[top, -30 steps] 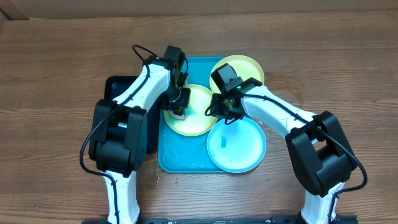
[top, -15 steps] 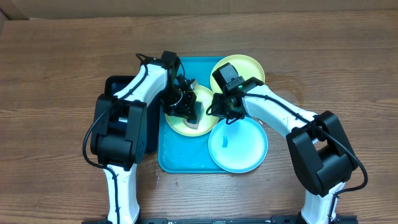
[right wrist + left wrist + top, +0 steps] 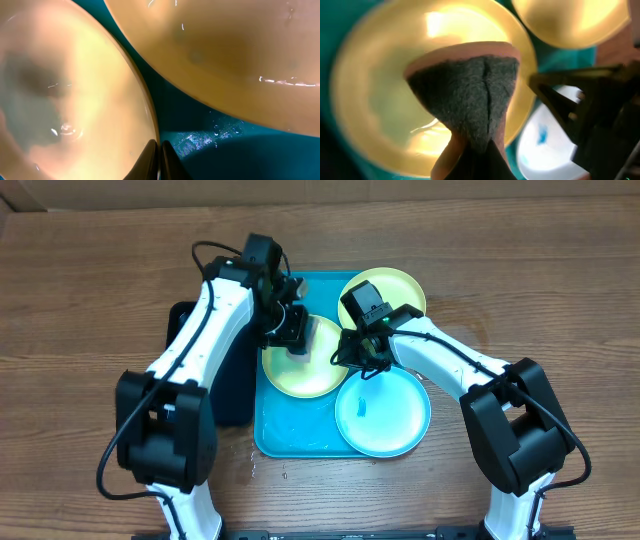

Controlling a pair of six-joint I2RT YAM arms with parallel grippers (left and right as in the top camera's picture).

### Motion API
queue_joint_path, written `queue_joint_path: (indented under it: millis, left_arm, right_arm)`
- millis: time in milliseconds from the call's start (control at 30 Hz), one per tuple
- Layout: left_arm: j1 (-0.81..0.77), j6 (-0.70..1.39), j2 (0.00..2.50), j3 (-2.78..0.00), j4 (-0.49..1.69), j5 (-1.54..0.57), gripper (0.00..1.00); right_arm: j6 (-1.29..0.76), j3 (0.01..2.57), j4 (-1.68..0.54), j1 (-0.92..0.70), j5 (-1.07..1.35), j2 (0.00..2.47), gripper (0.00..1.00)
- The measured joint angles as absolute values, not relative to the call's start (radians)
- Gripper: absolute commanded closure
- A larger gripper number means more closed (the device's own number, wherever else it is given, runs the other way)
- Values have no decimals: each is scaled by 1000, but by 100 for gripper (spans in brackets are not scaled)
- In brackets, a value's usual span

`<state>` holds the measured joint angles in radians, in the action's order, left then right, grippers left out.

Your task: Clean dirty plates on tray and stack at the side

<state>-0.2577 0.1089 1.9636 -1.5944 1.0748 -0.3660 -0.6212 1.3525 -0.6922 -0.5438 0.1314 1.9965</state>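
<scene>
Three plates lie on the blue tray point(image 3: 290, 430). A yellow-green plate point(image 3: 305, 375) sits at the centre left, another point(image 3: 392, 288) at the back right, and a light blue plate point(image 3: 385, 420) with a small blue smear at the front right. My left gripper point(image 3: 292, 338) is shut on a pink sponge point(image 3: 465, 95), whose dark scrub face is held up above the centre plate point(image 3: 375, 100) near its back edge. On that plate's right rim point(image 3: 150, 120), my right gripper point(image 3: 159, 150) is shut, its place from overhead being point(image 3: 352, 358).
A black tray point(image 3: 228, 395) lies left of the blue tray, partly under my left arm. Wet streaks show on the blue tray's floor point(image 3: 210, 140). Small water drops sit on the wooden table point(image 3: 265, 465) by the tray's front left corner.
My left gripper swept the sponge across the centre plate, first rightward, then lifted it up off the plate. The right gripper kept its hold on the rim.
</scene>
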Motion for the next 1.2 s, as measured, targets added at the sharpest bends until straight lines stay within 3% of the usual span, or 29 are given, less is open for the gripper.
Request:
queue_joint_path:
  millis: [167, 367, 1200]
  left_arm:
    - [-295, 186, 1964, -1549, 1011, -172, 96]
    - [-326, 222, 2021, -1427, 898, -108, 96]
    - [-276, 191, 2016, -1460, 962, -309, 96]
  right_arm:
    - [-622, 1353, -691, -544, 135, 1996, 96]
    - [-622, 1353, -692, -544, 137, 1996, 96]
    - [-625, 1348, -693, -544, 134, 1996, 96]
